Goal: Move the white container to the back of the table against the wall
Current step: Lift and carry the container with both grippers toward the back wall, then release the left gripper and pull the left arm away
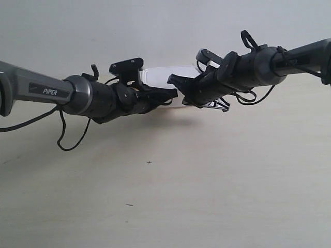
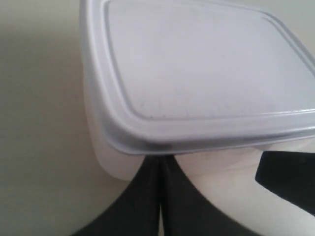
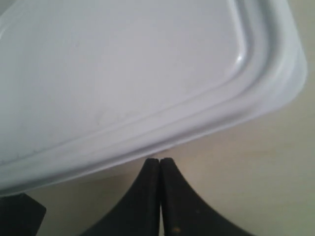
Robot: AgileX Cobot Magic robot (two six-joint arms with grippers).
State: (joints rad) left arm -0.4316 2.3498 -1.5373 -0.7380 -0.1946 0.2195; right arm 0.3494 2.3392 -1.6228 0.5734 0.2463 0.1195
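The white container (image 1: pixel 166 75) stands at the far side of the table (image 1: pixel 170 196), close to the wall (image 1: pixel 155 26), half hidden behind both arms. Its rimmed lid (image 2: pixel 197 73) fills the left wrist view. My left gripper (image 2: pixel 161 160) is shut, its tips touching the container's side wall just under the lid rim. In the right wrist view the lid (image 3: pixel 123 69) shows too. My right gripper (image 3: pixel 160 161) is shut with nothing between the fingers, its tips just short of the lid's edge. In the exterior view the two gripper heads (image 1: pixel 168 94) (image 1: pixel 178 81) meet in front of the container.
The arm at the exterior view's left (image 1: pixel 46 90) and the arm at the exterior view's right (image 1: pixel 289 59) reach in from the sides, with loose black cables hanging. A black piece of the other gripper (image 2: pixel 290 182) shows beside the container. A few dark specks (image 1: pixel 149 162) mark the table.
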